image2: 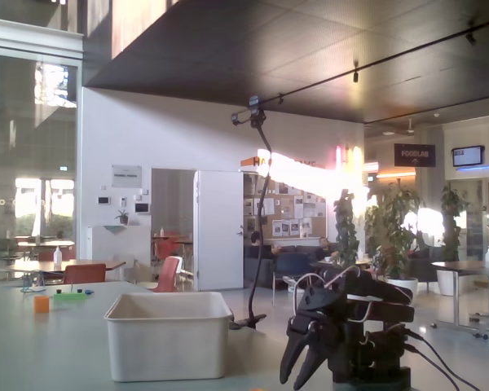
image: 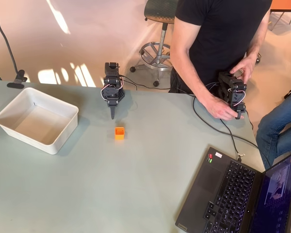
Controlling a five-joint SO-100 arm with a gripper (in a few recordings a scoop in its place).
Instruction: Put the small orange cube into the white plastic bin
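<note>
The small orange cube [image: 119,133] sits on the pale green table, hollow face up. My black gripper [image: 112,114] hangs at the table's far edge, tip pointing down at the table a short way behind the cube, apart from it. The fingers are parted, with nothing between them. In the fixed view the gripper [image2: 297,376] droops from the folded arm at the lower right. The white plastic bin [image: 9,127] stands well to the left of the cube, with nothing in it. In the fixed view the bin [image2: 168,346] stands left of the arm.
An open laptop [image: 233,194] takes the table's lower right corner. A person [image: 218,34] stands behind the table's far right edge. A clamped camera stand [image: 18,78] sits behind the bin. In the fixed view, a small orange thing [image2: 41,304] and a green one [image2: 69,296] lie far left.
</note>
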